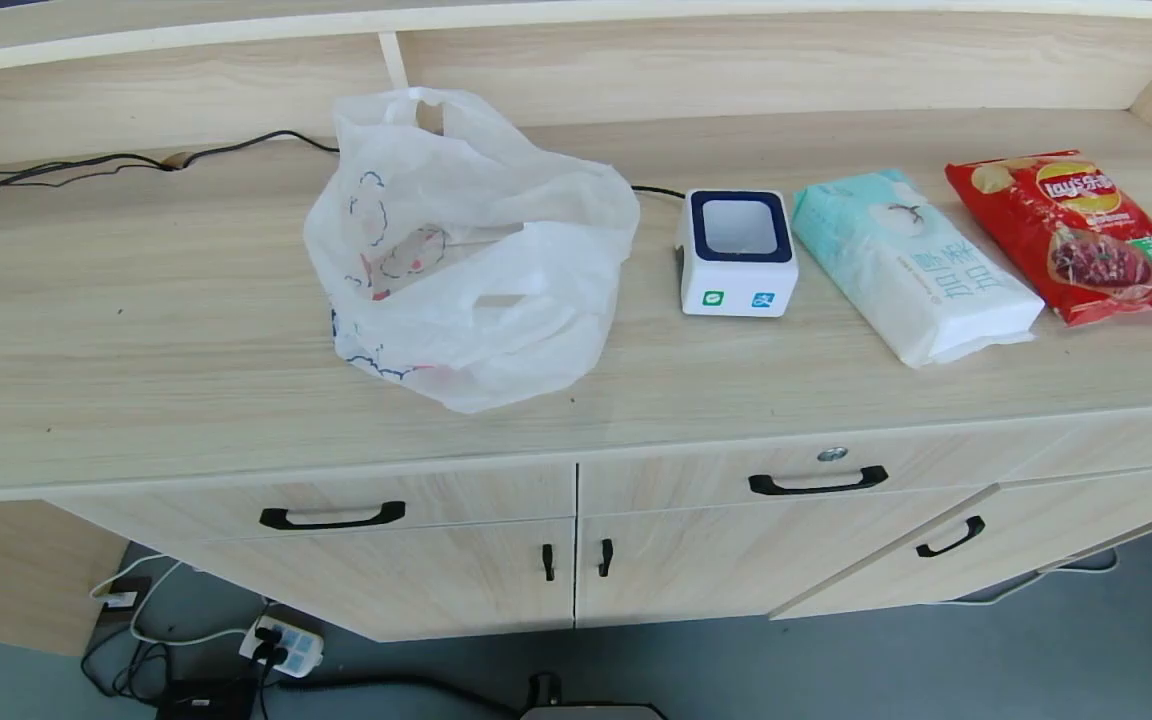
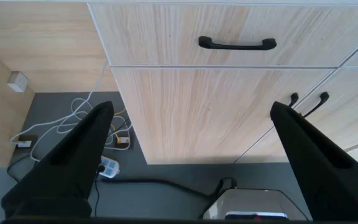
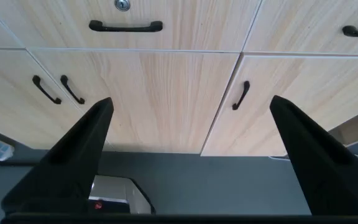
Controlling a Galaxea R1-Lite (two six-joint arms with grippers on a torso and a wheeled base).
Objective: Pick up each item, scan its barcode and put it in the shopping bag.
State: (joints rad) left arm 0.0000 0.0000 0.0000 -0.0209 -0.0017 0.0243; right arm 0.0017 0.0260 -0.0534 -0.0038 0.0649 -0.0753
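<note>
Head view, crinkly shopping bag [image 1: 476, 250], boxy scanner [image 1: 738, 255], left fingers [image 2: 67, 168] spread, right fingers [image 3: 67, 168] spread

One shopping bag [image 1: 471, 250] left of one scanner [image 1: 738, 255]; right of the scanner one tissue pack [image 1: 911, 265] and one chips bag [image 1: 1076, 235].

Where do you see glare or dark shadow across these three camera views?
Head view: even light, a faint shadow under the shopping bag, pale reflection in the scanner window. Left wrist view: jaws of the left gripper are black silhouettes against the lit cabinet. Right wrist view: right gripper the same.
</note>
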